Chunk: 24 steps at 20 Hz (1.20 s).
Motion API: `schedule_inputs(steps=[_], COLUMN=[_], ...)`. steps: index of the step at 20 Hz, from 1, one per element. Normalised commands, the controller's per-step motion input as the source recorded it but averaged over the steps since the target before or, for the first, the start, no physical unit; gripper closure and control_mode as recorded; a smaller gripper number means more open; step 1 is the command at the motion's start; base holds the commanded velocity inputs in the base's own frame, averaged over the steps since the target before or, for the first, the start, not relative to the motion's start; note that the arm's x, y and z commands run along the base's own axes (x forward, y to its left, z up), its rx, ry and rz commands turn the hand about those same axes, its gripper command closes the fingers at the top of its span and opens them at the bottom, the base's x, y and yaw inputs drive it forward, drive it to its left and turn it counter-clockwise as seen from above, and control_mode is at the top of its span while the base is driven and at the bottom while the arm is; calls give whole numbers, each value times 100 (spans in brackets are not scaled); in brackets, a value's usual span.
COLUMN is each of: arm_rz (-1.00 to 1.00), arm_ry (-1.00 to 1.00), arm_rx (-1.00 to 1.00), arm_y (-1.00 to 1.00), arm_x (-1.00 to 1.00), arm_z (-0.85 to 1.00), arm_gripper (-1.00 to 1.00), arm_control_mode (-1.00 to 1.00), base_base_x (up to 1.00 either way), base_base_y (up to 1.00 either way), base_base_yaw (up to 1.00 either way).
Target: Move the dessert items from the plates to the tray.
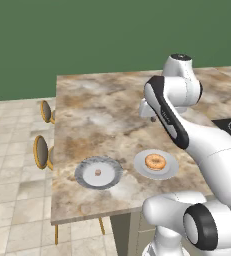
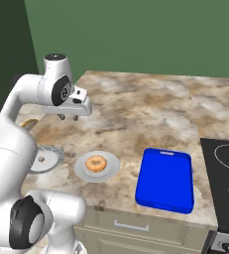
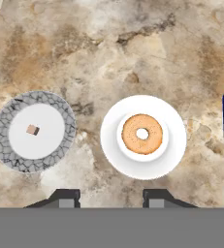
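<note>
Marble counter (image 3: 133,38), two plates, one donut (image 3: 142,134), perhaps one morsel (image 3: 32,129)

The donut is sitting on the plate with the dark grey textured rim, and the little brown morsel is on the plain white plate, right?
Not quite: they are swapped. In the hand view the donut lies in the middle of the plain white plate, and the small brown morsel sits on the plate with the dark grey textured rim. Each dessert is indeed on a plate of its own.

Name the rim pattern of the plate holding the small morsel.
Dark grey crackled rim, clearest in the hand view.
</note>
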Motion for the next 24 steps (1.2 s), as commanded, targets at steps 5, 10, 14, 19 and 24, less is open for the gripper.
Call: schedule_inputs(steps=[5,10,14,19,24], arm_rz=[0,0,0,0,-6], arm_ry=[0,0,1,2,1], arm_rx=[0,0,-1,-3,-4], arm_y=[-8,-43,-41,-9,0], arm_x=[-1,0,5,27,38], arm_z=[-4,-43,-43,-26,-11], arm_gripper=[-100,-100,-100,-100,-100], arm_control_mode=[-100,-100,-100,-100,-100], base_base_x=[0,0,0,0,0], base_base_y=[0,0,0,0,0], base_base_yaw=[0,0,0,0,0])
